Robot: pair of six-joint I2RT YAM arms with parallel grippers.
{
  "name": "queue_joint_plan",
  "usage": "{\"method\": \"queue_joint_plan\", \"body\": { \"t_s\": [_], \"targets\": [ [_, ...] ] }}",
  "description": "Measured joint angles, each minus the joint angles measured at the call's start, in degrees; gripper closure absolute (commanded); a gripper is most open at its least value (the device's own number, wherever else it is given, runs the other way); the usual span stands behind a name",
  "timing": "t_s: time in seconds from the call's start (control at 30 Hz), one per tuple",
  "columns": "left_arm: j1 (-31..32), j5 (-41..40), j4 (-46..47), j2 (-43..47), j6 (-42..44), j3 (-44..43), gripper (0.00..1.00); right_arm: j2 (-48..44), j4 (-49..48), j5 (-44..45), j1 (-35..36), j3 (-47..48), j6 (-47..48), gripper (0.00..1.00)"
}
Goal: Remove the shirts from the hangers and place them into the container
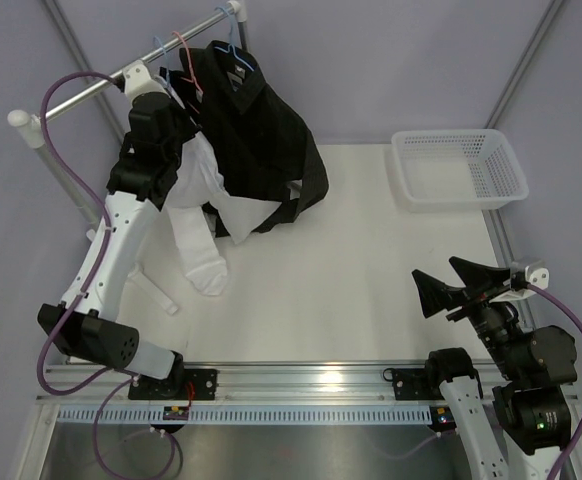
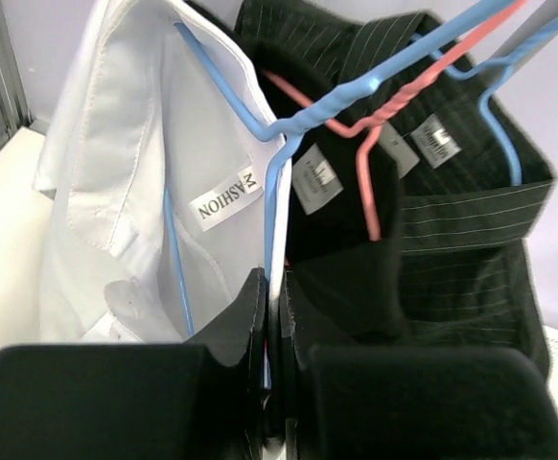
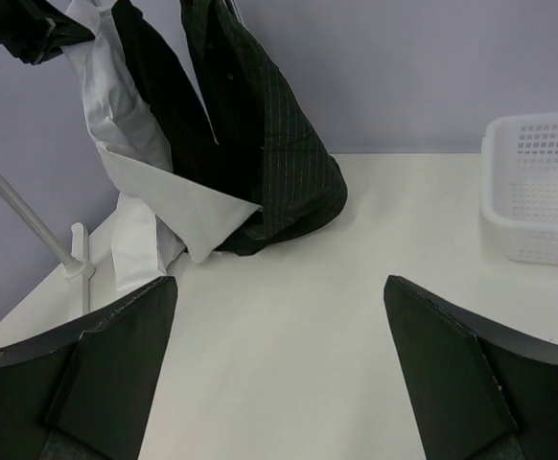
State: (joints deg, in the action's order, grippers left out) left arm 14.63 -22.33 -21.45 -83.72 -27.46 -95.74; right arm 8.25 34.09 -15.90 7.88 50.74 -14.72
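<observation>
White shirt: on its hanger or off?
On. In the left wrist view the blue hanger has its wire running inside the collar of the white shirt, and the top view shows it hanging from the rail.

a white neck label (image 2: 226,199) sewn inside the collar of the white shirt (image 2: 106,134) reads "m" over "ashion" in dark capitals. small grey labels (image 2: 317,179) inside the two black shirts (image 2: 471,240) are too blurred to read.

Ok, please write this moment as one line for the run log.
left gripper: shut on hanger of white shirt | right gripper: open, over table | basket: empty
</observation>
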Motion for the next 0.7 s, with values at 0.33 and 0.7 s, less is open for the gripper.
{"method": "queue_joint_plan", "body": {
  "t_s": [0.33, 0.7],
  "targets": [
    [0.0, 0.48, 0.02, 9.99, -0.79, 2.05, 1.0, -0.74, 0.0, 0.02, 0.0, -0.31, 0.07, 0.01],
    [0.0, 7.58, -4.22, 24.5, -4.57, 18.78, 1.0, -0.74, 0.02, -0.04, 0.0, -0.31, 0.63, 0.0]
  ]
}}
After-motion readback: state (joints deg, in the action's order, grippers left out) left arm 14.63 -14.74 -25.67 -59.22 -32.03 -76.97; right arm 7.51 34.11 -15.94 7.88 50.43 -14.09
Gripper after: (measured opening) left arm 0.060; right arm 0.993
